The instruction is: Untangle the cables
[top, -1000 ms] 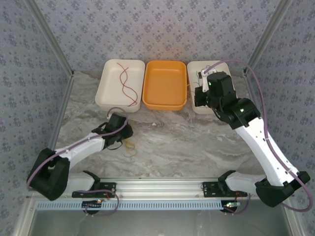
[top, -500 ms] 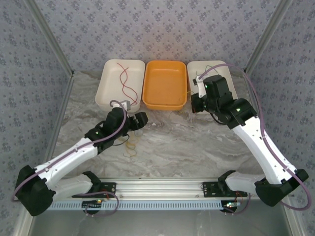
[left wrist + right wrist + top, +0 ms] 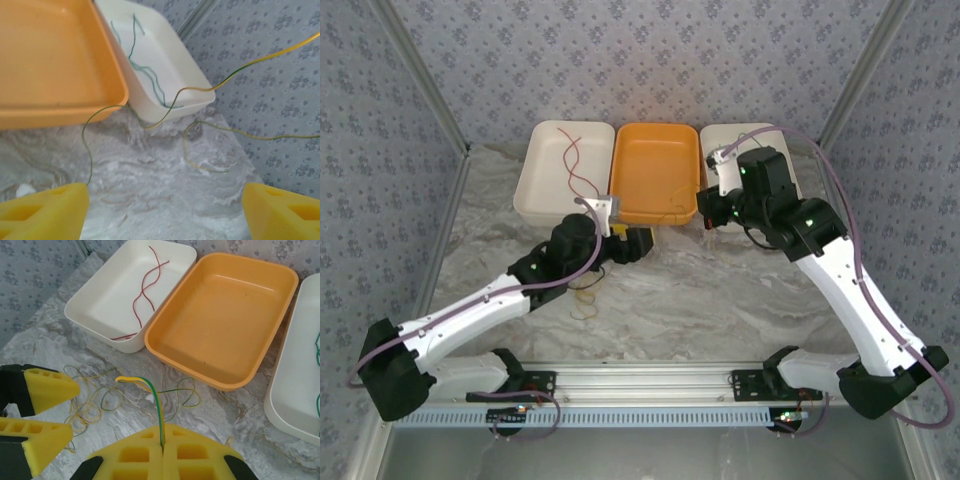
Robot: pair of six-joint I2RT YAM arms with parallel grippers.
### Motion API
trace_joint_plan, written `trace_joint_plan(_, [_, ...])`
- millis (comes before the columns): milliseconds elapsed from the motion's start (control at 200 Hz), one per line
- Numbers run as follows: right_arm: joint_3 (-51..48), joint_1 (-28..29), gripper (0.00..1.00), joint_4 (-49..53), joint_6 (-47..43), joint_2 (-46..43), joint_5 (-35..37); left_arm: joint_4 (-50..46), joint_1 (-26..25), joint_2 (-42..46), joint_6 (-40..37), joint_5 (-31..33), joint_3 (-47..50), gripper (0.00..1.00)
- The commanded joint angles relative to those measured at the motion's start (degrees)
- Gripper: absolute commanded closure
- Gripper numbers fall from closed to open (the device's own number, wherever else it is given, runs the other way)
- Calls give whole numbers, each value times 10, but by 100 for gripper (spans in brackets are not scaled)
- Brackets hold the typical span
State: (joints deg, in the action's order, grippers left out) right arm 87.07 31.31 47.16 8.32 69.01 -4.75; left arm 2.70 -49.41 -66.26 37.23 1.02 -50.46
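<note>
Cables (image 3: 585,296) in yellow-orange lie in a loose tangle on the marble worktop (image 3: 740,290), at about 8 o'clock from its middle in the top view. A green-and-yellow cable (image 3: 159,410) rises out of that area and is clamped between the closed fingers of the right pincer (image 3: 163,440), which hangs above the worktop at roughly 1 o'clock from the middle, just in front of the gap between the orange tray (image 3: 235,315) and the right white tray (image 3: 170,111). From the left wrist view the same strand runs slack and wavy across the frame toward 2 o'clock (its lower loops trail down over the marble). The left pincer (image 3: 162,210) stands wide, with nothing between its yellow fingers (image 3: 42,210), and sits near the front edge of the orange tray, at about 1 o'clock from the tangle. Three trays line the far side at 12 o'clock: the left white tray (image 3: 110,295) holds a dark red cable (image 3: 144,287), the orange tray sits in the middle, and the right white tray holds a wavy green cable (image 3: 148,75).
</note>
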Motion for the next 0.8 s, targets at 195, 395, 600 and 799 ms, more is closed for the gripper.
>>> trace_joint_plan(195, [68, 2, 100, 15, 13, 3, -48, 13, -22, -62, -83, 108, 26, 21])
trace_joint_plan(395, [91, 3, 100, 32, 15, -2, -72, 53, -28, -133, -117, 163, 39, 18])
trace_joint_plan(600, [85, 6, 100, 32, 25, -23, -87, 96, -31, -214, -103, 136, 10, 17])
trace_joint_plan(799, [68, 6, 100, 32, 38, -51, -94, 115, -31, -263, -96, 156, -8, 26])
